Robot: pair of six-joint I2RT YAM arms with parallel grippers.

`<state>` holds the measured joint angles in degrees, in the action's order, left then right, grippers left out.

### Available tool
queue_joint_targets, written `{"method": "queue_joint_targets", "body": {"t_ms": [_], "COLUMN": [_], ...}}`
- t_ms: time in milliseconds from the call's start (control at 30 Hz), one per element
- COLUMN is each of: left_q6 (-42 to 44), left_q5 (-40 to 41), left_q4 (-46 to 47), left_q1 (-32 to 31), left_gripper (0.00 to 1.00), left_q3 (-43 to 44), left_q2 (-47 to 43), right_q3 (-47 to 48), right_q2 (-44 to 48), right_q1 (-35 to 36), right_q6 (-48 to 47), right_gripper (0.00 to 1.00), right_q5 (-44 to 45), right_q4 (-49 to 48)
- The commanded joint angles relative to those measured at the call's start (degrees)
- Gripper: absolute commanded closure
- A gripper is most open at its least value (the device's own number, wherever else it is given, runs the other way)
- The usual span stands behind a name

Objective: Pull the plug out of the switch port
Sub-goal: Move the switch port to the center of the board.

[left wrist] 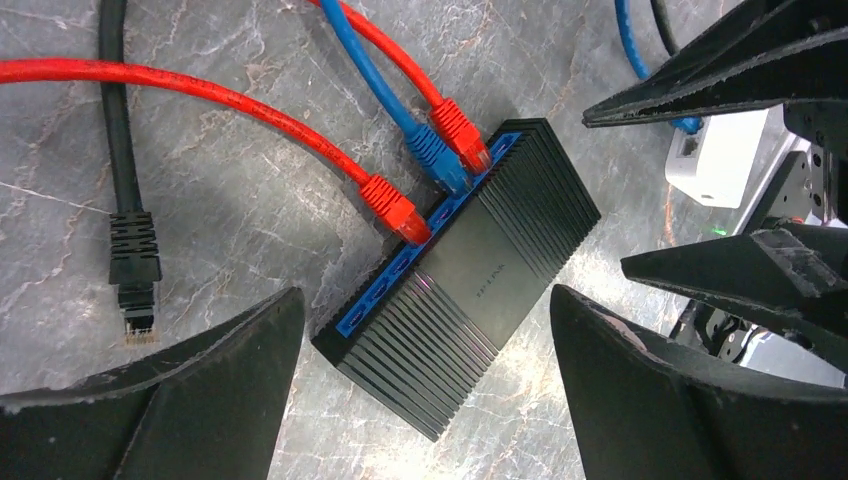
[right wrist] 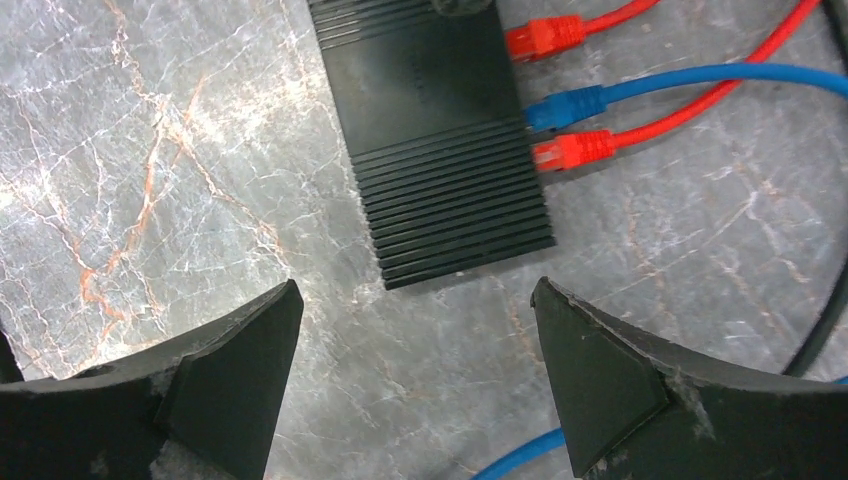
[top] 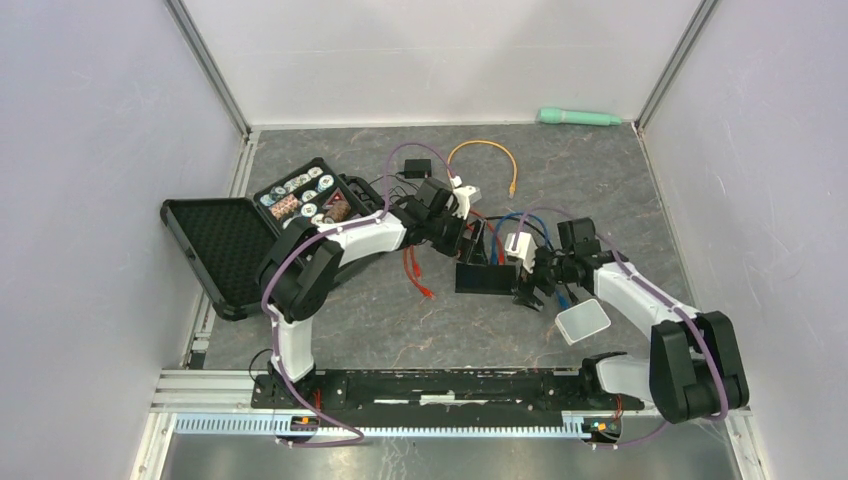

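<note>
Lying beneath left gripper (left wrist: 425, 300): switch (left wrist: 490, 280)

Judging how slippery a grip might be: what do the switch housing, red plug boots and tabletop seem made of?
Switch housing: probably moulded plastic, black, soft sheen on its fine ribs. Red plug boots: seemingly rubbery plastic, matte, ridged. Tabletop: grey veined marble look, slightly glossy; stone or printed laminate, cannot tell.

An open black foam-lined case (top: 215, 250) lies at nine o'clock. A mint-green plastic cylinder (top: 578, 117) lies at one o'clock, far back.
</note>
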<state>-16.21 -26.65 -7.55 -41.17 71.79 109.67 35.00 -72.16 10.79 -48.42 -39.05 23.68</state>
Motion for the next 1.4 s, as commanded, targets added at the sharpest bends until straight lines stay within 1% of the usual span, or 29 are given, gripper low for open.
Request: {"method": "queue_joint_targets", "body": {"t_ms": [0,233,400,533,667,867,967,1167,1367], "left_q6": [2.3,-4.8,-11.1,-16.0,-19.5,-23.1,-23.9,-24.7,-22.5], "left_q5": [-2.3,-9.8,-14.4,-16.5,-17.1,-16.9,-16.4,-15.0,-13.5], "left_q4": [1.8,10.4,14.7,21.2,25.4,29.2,29.3,28.8,27.3], "left_q1": [0.3,0.3,0.3,0.2,0.0,-3.1,-5.4,-7.1,-8.0], "left_gripper": [0.04,0.08,0.12,0.14,0.15,0.16,0.16,0.16,0.16], "left_q3": [2.1,-5.6,-9.2,-13.4,-15.1,-14.5,-12.6,-10.0,-8.9], "left_q2": [1.9,2.3,3.1,2.0,2.1,3.9,4.7,5.8,5.7], "right_q3": [-2.4,-1.1,0.7,2.9,6.3,10.8,12.7,17.3,22.9], "right_q2": [1.6,-3.8,-6.4,-8.5,-12.1,-17.0,-19.1,-23.1,-27.1], "right_q1": [1.7,1.9,1.9,1.6,1.3,1.2,1.2,1.1,1.7], "right_q6": [5.0,10.7,12.4,12.8,13.5,14.2,13.0,10.3,8.9], "right_gripper": [0.08,0.11,0.12,0.12,0.14,0.14,0.15,0.15,0.17], "right_q5": [5.5,8.0,12.6,15.4,17.4,18.5,18.4,12.9,8.6], "right_q4": [-6.9,-12.0,-14.7,-15.3,-14.8,-15.0,-14.4,-11.9,-9.9]}}
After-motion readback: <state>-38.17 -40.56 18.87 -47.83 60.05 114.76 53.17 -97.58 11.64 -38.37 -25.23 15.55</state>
